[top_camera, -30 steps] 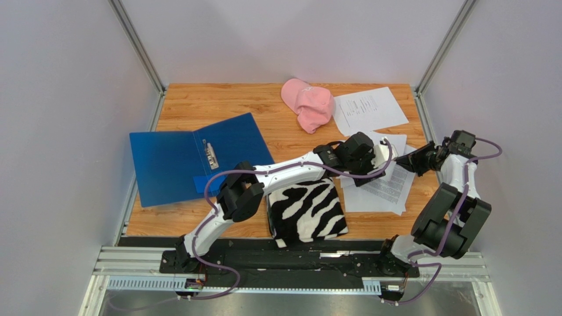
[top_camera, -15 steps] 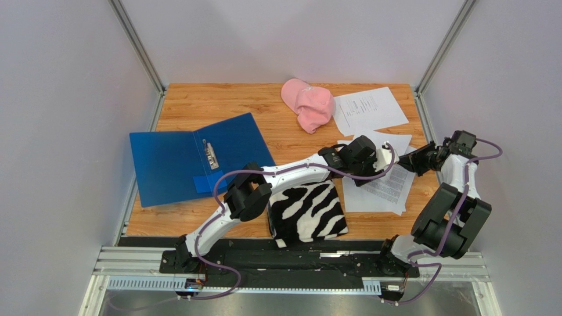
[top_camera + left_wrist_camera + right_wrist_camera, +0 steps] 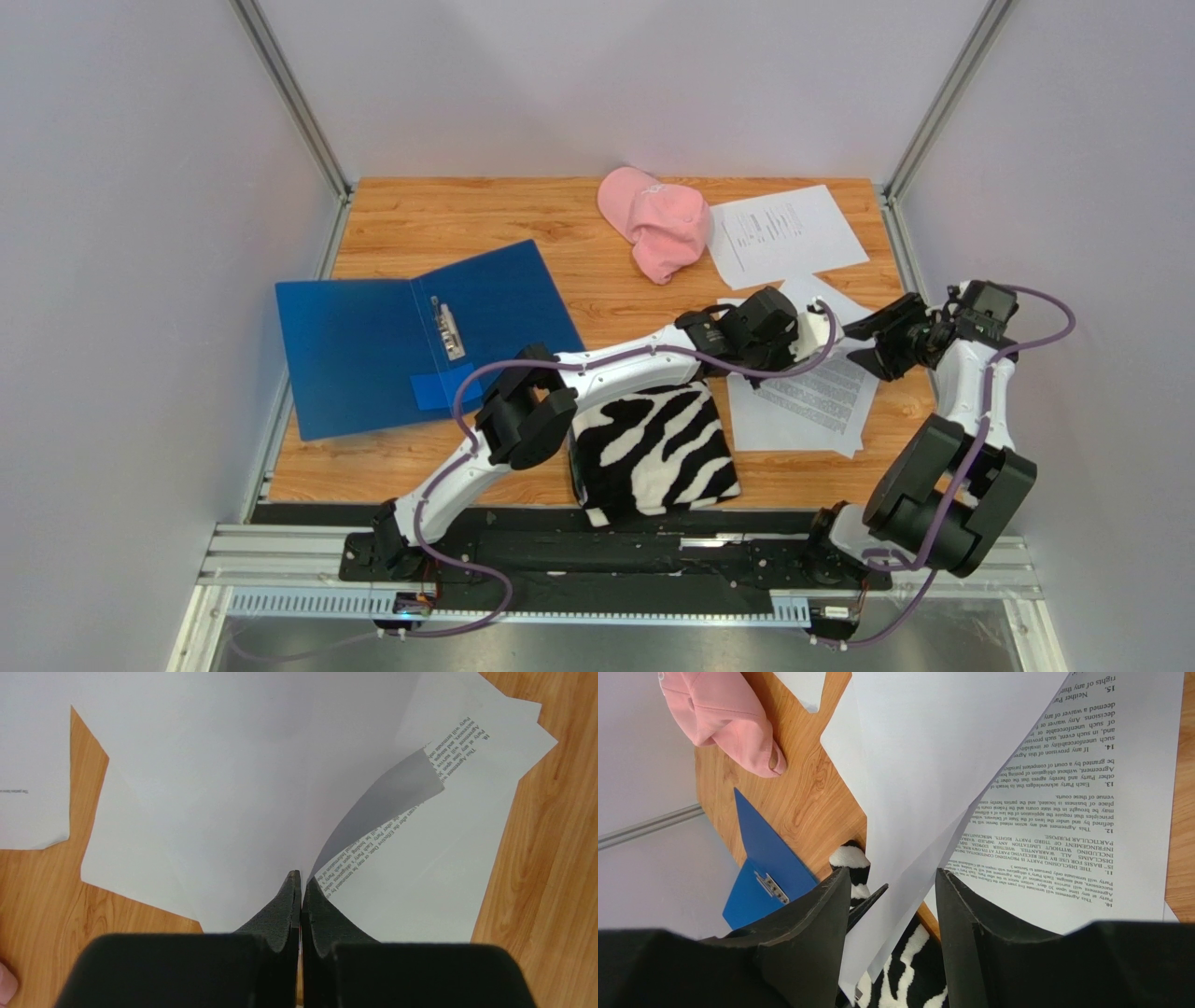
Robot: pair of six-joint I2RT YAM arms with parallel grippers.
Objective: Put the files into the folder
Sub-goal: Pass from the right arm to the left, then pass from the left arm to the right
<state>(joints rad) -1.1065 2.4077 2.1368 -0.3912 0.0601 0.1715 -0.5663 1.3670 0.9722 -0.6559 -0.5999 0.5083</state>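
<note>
The blue folder [image 3: 400,350] lies open at the table's left, its metal clip showing. The files are white printed sheets: a loose stack [image 3: 821,406] at the right and one sheet [image 3: 783,231] at the back. My left gripper [image 3: 821,340] reaches across to the stack. In the left wrist view it [image 3: 302,882] is shut on the edge of a lifted, curling sheet [image 3: 246,777] above the printed stack [image 3: 435,861]. My right gripper [image 3: 873,343] faces it from the right. Its jaws [image 3: 892,882] stand open around that raised sheet [image 3: 927,777] without pinching it.
A zebra-striped cloth [image 3: 652,448] lies at the near edge between the folder and the stack, under the left forearm. A pink cap [image 3: 652,217] sits at the back centre. Grey walls and frame rails bound the table on three sides.
The left gripper has shut on the raised sheet. The right gripper has opened, let go of that sheet and drawn slightly back to the right.
</note>
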